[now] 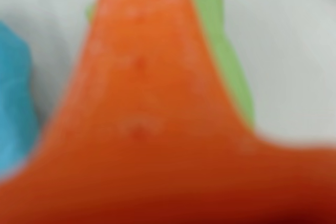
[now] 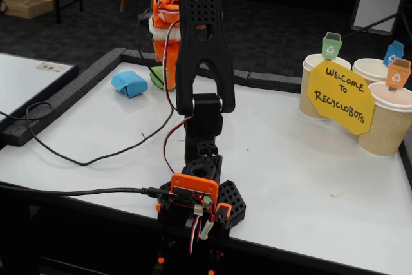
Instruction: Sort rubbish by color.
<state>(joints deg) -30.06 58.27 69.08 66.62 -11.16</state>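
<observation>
orange gripper (image 1: 144,3) finger fills the blurred wrist view, lime green wad (image 1: 223,51) right behind it, touching or just beside, can't tell which. light blue wad (image 1: 13,98) at left edge, apart from the finger. fixed view: blue wad (image 2: 129,84) on far left of white table (image 2: 309,159), green wad (image 2: 156,78) just right of it, mostly hidden by arm. jaw state can't tell.

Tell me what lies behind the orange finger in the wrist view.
A lime green paper wad shows past its right edge, with a sliver at its left; the orange finger covers the middle. The light blue paper wad sits apart at left.
</observation>
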